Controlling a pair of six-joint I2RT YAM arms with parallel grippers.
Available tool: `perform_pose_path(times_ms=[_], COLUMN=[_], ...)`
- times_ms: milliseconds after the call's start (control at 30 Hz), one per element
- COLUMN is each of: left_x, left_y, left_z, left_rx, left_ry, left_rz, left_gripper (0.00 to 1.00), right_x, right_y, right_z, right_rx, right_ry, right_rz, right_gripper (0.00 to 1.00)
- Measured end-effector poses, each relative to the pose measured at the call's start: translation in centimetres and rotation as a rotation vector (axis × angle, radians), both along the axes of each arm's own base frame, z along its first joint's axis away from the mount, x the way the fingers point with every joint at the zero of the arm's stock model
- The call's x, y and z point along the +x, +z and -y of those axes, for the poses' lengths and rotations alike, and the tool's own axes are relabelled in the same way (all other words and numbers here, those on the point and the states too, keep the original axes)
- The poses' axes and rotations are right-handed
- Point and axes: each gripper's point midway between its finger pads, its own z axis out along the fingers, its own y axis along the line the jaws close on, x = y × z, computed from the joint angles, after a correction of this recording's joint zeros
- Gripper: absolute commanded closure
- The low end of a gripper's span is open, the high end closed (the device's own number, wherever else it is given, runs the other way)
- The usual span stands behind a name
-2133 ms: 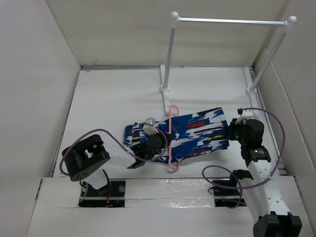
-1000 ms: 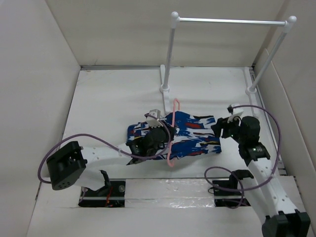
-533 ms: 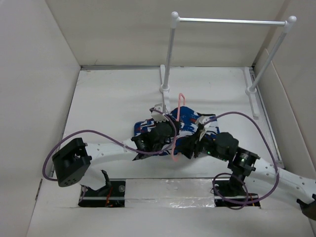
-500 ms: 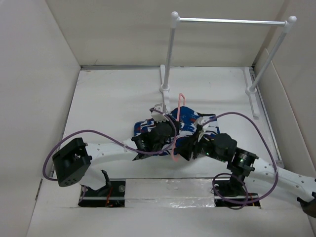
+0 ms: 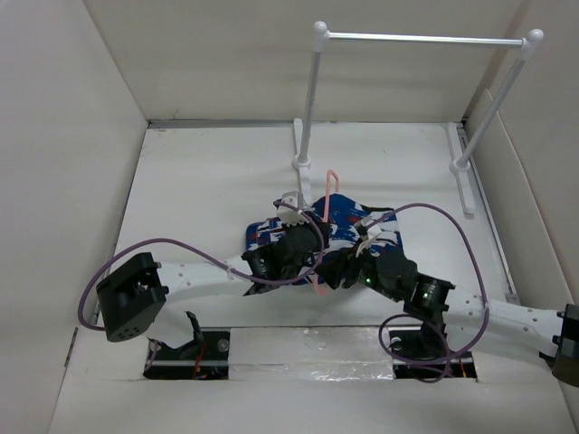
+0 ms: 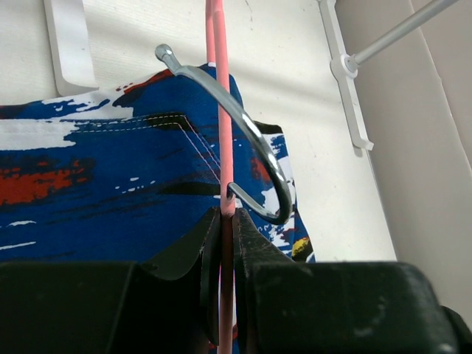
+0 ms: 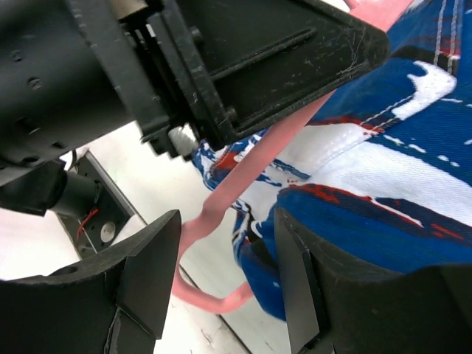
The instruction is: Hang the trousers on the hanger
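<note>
The left pincer (image 6: 226,221) is clamped tight on the thin pink triangular hanger (image 6: 219,110), just below its small silver metal hook (image 6: 254,147). The right pincer (image 7: 227,221) stands wide, with one corner of the hanger and a fold of the royal blue splash-patterned fabric trousers (image 7: 383,169) lying in front of its gap; I cannot tell whether it touches either.

In the top view the trousers (image 5: 346,210) lie bunched at the middle of the white counter (image 5: 208,181). Both black wrists cover most of them, so the legs cannot be traced. Only the hanger's 12 o'clock end and a short piece at 6 o'clock show there. Whether any cloth passes through the triangle is hard to make out. In the right wrist view the other arm's dark body fills the 10 o'clock corner.

Plain white panels (image 5: 72,136) wall the counter. A white-posted rack with a silver rail (image 5: 416,38) stands at 1 o'clock. Purple cables (image 5: 181,242) loop at 8 and 4 o'clock.
</note>
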Motion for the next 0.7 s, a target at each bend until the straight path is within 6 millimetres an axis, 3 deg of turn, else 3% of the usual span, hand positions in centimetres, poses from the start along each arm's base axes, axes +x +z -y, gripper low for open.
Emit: perform_pose_path(times_ms=[200, 400, 533, 633, 667, 700], left_x=[-0.6, -0.6, -0.6, -0.4, -0.4, -0.3], left_y=[0.0, -0.1, -0.1, 0.0, 0.1, 0.1], left_z=[0.2, 0.0, -0.1, -0.3, -0.4, -0.4], left_rx=[0.007, -0.01, -0.017, -0.019, -0.019, -0.019], left_ry=[0.006, 0.012, 0.015, 0.029, 0.032, 0.035], left_rz=[0.01, 0.018, 0.019, 0.025, 0.026, 0.027], left_gripper=[1.0, 1.0, 1.0, 1.0, 1.0, 1.0], right_x=[0.5, 1.2, 1.4, 1.5, 1.6, 1.6], right_y=[-0.9, 0.0, -0.3, -0.4, -0.4, -0.5], right_z=[-1.4, -1.6, -1.6, -1.6, -1.5, -1.5], right_rx=[0.007, 0.065, 0.087, 0.097, 0.104, 0.111], right_ry=[-0.001, -0.008, -0.008, -0.003, -0.005, -0.003], right_rz=[-0.022, -0.026, -0.051, -0.069, -0.072, -0.078], right_gripper=[0.47, 0.52, 0.7, 0.7, 0.67, 0.59])
